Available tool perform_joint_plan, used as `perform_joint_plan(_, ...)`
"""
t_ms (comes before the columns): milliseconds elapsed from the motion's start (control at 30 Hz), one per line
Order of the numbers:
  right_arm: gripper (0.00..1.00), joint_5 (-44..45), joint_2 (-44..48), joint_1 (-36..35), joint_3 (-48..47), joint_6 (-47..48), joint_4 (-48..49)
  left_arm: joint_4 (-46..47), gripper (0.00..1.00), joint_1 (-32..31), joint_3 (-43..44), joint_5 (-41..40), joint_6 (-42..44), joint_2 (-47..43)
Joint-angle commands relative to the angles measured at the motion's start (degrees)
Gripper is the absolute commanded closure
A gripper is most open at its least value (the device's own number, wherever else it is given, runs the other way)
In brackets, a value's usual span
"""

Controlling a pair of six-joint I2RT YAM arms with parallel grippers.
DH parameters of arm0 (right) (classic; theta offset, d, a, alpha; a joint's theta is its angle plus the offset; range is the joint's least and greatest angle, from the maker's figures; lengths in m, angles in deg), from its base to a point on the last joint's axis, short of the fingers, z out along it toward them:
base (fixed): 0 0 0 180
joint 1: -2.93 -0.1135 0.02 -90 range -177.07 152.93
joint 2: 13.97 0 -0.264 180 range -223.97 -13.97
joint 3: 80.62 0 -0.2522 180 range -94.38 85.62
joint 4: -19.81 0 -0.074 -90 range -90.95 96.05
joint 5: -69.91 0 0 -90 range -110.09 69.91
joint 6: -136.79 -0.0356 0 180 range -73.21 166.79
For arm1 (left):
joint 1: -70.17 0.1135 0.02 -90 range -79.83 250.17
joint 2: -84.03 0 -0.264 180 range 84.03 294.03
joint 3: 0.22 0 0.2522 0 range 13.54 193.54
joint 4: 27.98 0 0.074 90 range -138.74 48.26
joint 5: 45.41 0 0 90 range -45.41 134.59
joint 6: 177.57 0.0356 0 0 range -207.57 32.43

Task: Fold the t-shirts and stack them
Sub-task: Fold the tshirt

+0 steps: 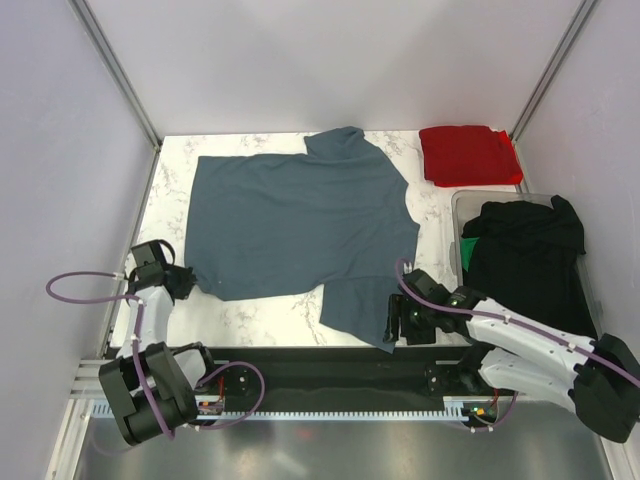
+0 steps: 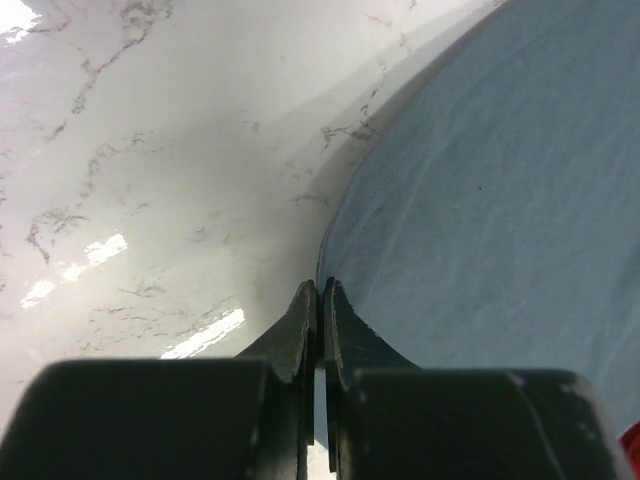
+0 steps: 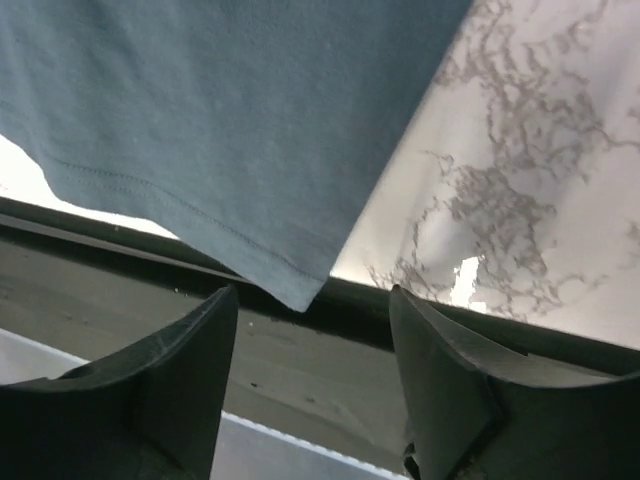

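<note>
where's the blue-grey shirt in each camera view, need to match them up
Top external: blue-grey shirt spread flat across the marbled tabletop.
Left wrist: fills the right half, its edge at the shut left tool.
Right wrist: upper left, a corner over the tabletop's near edge, above the open right tool.
Shared landmark: the marbled tabletop.

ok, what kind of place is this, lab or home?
Likely a lab robot cell, not a home: white panel walls on aluminium framing, two arms bolted at a marble-look table, blue-grey t-shirt spread flat.
</note>
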Motion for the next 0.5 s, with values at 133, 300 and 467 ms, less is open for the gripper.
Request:
perform_joint_plan(133, 0.34, 2.2, -5.7, -3.7, 1.3, -4.8, 9.7, -2.7, 0.98, 0.2, 3.0, 2.0, 2.9, -1.8)
perform_joint_plan(300, 0.40, 2.2, -7.9, -4.6, 2.2, -5.1, 12.5, -3.0, 0.98, 0.2, 2.7, 1.4, 4.0, -2.2)
perform_joint_plan(467, 0.70, 3.4, -8.0, -4.7, 2.2, -4.7, 12.5, -3.5, 0.98, 0.2, 2.6, 1.4, 4.8, -2.8)
